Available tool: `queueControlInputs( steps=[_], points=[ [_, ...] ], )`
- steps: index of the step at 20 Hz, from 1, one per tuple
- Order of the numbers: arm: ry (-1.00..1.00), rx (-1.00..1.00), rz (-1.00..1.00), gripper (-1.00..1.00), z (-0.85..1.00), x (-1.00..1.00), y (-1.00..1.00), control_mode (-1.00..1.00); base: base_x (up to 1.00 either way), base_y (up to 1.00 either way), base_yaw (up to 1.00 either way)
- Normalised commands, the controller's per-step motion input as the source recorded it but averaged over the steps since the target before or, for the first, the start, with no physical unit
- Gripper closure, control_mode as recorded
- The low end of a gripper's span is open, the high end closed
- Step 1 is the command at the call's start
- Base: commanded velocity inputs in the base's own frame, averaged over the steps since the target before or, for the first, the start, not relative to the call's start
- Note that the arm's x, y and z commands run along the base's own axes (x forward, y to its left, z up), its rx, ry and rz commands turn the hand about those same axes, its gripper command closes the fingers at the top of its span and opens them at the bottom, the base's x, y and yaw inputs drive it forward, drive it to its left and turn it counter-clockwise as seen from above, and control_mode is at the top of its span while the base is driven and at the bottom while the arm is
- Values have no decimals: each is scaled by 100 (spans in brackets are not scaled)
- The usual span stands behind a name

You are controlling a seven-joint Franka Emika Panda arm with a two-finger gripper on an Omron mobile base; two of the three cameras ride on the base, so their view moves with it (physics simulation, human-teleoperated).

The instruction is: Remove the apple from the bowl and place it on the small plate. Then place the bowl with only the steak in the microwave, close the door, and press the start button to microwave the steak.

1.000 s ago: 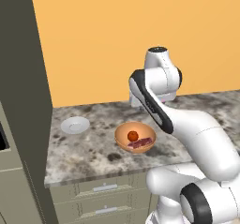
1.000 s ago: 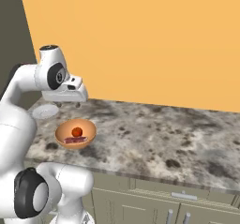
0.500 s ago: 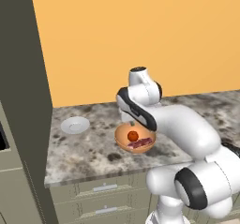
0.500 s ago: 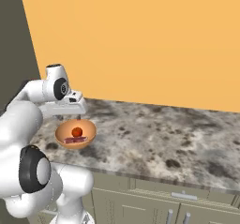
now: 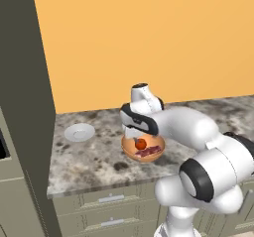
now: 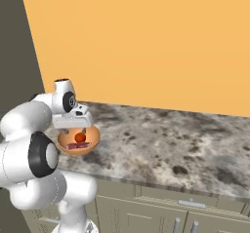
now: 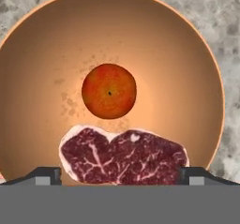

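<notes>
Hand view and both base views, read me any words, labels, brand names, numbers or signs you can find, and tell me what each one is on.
None: no readable text anywhere.
The bowl, apple and steak carry no print.
The small plate, granite counter, orange wall and cabinet drawers are unmarked.

Speckled counter (image 5: 94, 156) carries bowl (image 5: 130, 149) and, seemingly, small plate (image 5: 79, 132).

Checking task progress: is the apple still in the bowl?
Yes. The apple sits inside the bowl, beside the steak.
</notes>
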Motion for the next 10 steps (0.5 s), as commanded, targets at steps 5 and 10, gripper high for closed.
queueControlInputs(
  steps=[5,10],
  points=[
    [6,0,0,-100,-34,23,0,-100,0,0,0],
    [5,0,0,-100,-21,19,0,-100,0,0,0]
  ],
)
